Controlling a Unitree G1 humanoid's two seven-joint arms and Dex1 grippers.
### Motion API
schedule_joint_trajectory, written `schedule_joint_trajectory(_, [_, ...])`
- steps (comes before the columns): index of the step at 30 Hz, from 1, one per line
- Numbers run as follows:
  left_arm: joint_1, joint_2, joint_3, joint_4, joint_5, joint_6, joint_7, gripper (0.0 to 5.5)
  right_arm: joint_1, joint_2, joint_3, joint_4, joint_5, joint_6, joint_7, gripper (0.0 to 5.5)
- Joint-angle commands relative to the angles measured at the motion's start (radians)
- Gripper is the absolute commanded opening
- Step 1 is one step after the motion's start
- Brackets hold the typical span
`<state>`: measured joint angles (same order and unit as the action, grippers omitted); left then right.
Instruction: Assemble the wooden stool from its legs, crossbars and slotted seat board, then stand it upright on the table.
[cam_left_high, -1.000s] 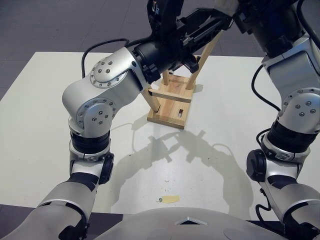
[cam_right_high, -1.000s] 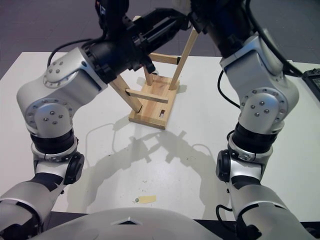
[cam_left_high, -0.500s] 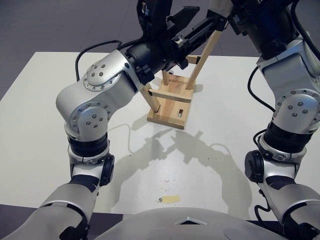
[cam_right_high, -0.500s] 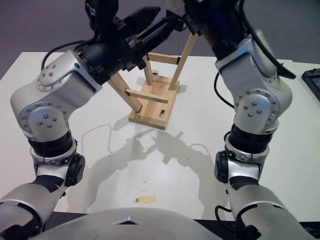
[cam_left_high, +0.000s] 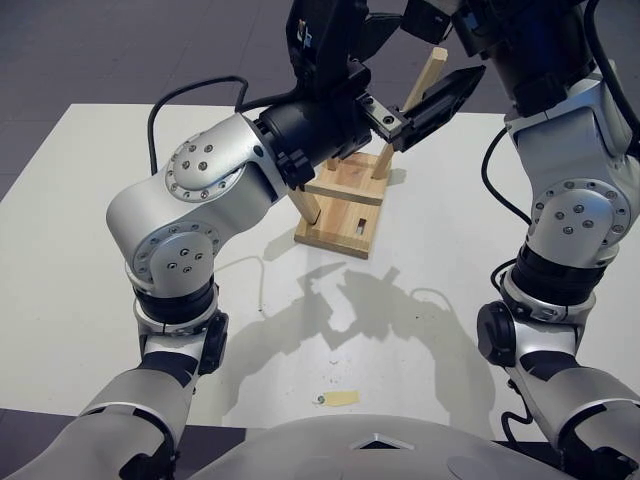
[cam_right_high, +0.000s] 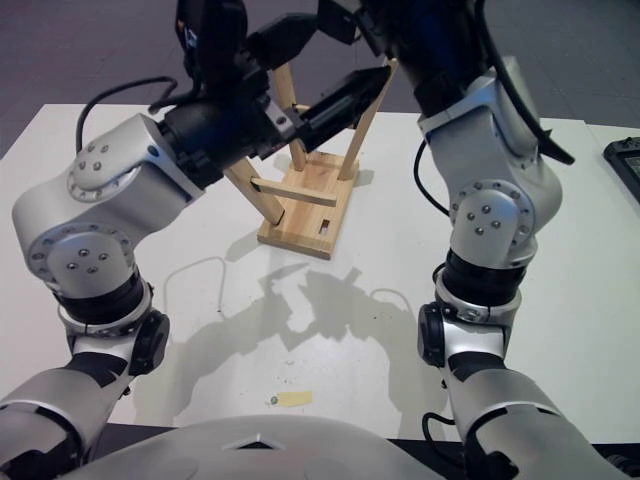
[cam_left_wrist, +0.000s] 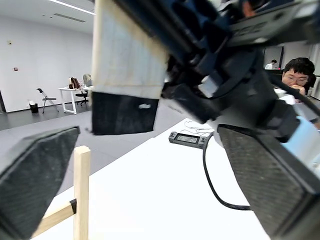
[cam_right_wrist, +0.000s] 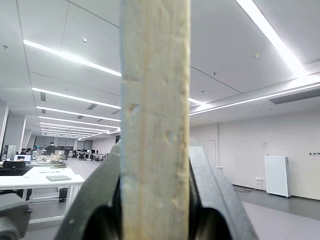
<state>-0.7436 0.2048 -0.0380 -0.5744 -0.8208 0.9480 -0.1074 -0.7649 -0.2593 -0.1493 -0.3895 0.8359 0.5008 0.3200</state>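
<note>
Right gripper (cam_right_wrist: 155, 155) is clamped on a loose wooden piece, at the top of the head view, right of centre. Left gripper (cam_left_high: 438, 48) is spread wide open right next to it, fingers either side of that piece's end; can't tell if they touch it. The stool (cam_right_high: 305, 210) sits upside down in the upper middle, seat (cam_left_high: 335, 228) flat on the table (cam_left_high: 100, 200), legs up, crossbar (cam_left_high: 345, 190) jutting from the only near leg. A small yellow tag (cam_left_high: 341, 398) lies bottom centre.
</note>
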Motion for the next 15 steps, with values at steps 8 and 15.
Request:
schedule_joint_trajectory(8, [-0.021, 0.007, -0.055, 0.048, 0.153, -0.037, 0.003, 5.4, 0.002, 0.004, 0.002, -0.004, 0.021, 0.01, -0.008, 1.02])
schedule_joint_trajectory(15, [0.143, 0.237, 0.258, -0.06, -0.091, -0.079, -0.289, 5.4, 0.003, -0.033, 0.008, 0.013, 0.018, 0.025, 0.035, 1.02])
